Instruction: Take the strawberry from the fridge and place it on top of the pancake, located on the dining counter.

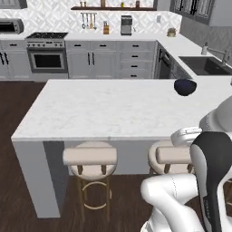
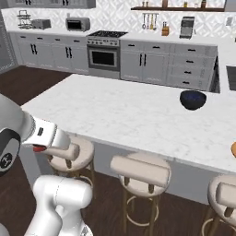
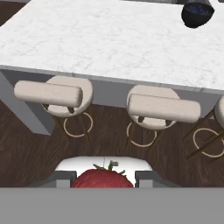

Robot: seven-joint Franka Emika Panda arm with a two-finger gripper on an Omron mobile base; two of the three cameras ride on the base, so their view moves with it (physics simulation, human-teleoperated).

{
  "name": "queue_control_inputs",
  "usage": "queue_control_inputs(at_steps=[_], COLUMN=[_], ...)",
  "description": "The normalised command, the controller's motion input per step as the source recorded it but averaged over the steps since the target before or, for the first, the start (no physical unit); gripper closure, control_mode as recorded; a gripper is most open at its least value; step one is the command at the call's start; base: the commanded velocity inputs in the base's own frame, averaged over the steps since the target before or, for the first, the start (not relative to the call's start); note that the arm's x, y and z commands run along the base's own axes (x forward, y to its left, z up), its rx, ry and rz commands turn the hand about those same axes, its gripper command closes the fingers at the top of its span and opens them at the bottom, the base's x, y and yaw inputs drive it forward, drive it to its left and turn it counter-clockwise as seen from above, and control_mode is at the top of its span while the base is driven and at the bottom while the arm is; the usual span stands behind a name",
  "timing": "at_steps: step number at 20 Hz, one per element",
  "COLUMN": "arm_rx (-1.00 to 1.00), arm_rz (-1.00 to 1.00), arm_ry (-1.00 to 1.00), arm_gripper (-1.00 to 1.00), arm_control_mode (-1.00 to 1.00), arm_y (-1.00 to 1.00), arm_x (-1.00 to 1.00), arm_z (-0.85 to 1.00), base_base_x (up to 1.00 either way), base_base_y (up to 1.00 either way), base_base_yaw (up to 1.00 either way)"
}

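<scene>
From the left base view, my white arm rises at lower right before the wide white marble-look dining counter, with a dark blue bowl sitting near its far right side. Two round cream-cushioned bar stools stand tucked under the near edge.

From the right base view, my forearm reaches in from the left, below the counter's near edge, and a sliver of bright red peeks out beneath the hand. A slice of orange-brown round plate shows at the right edge of the counter, well apart from the bowl; I take it for the pancake's plate, though the stack itself is cut off.

In the hand view, my gripper stands roughly half closed on the small bright red strawberry, its green stalk pointing up between the dark fingertips. The floor and stools lie below it, the counter ahead.

I judge the berry light, soft and easily bruised, slightly slick-skinned; a gentle hold across its broad middle suits it best, and squeezing harder risks crushing it.
</scene>
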Motion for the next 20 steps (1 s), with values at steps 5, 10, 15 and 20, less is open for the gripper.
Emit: queue_control_inputs(at_steps=[5,10,15,20], arm_rx=[0.00,0.00,0.00,0.00], arm_rz=[0.00,0.00,0.00,0.00], arm_ry=[0.00,0.00,0.00,0.00], arm_gripper=[1.00,1.00,1.00,1.00], arm_control_mode=[1.00,1.00,1.00,1.00], arm_y=[0.00,0.00,0.00,0.00], arm_x=[0.00,0.00,0.00,0.00], arm_z=[0.00,0.00,0.00,0.00], base_base_x=[-0.16,-0.10,0.09,0.42], base_base_y=[-1.00,-1.00,-0.98,-0.46], base_base_yaw=[0.11,0.08,-0.11,-0.24])
